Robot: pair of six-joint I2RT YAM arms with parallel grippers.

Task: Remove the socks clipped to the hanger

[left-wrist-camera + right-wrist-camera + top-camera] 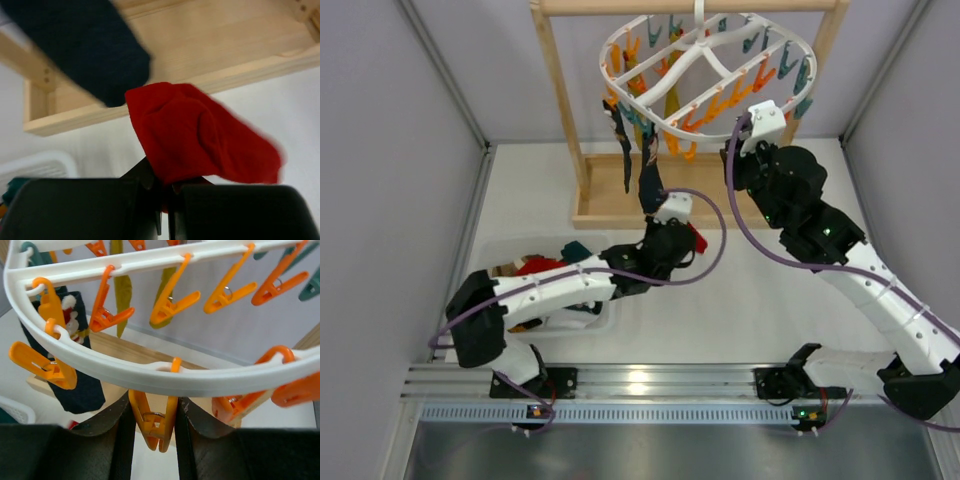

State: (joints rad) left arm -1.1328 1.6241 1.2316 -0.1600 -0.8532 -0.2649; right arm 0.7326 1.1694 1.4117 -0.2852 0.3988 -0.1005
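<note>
The red sock point(200, 135) is off the hanger point(100, 361) and is clamped in the left gripper point(164, 192). Its fingers are closed together on only a small fold of the sock, and the rest of the cloth spreads out in front of the fingertips. Just above and to the left of these fingertips hangs a dark navy sock point(85, 45), in front of the base of the wooden stand point(210, 45). A white basket point(40, 162) lies low on this gripper's left side. The right gripper point(152, 410) is directly under the hanger's rim with one orange peg point(152, 432) between its fingers. They seem to press it from both sides, though the contact is hard to judge from so near, and I see no sock in this peg. Mustard socks point(122, 295) hang beyond it, higher and to the left. The grip on the red sock is thin, so I think a quick swing toward the basket could let it slip out and fall short. The left gripper could also brush the navy sock beside it and drag it. If the right gripper pulls while pinching the peg, the hanger may tilt or swing.
</note>
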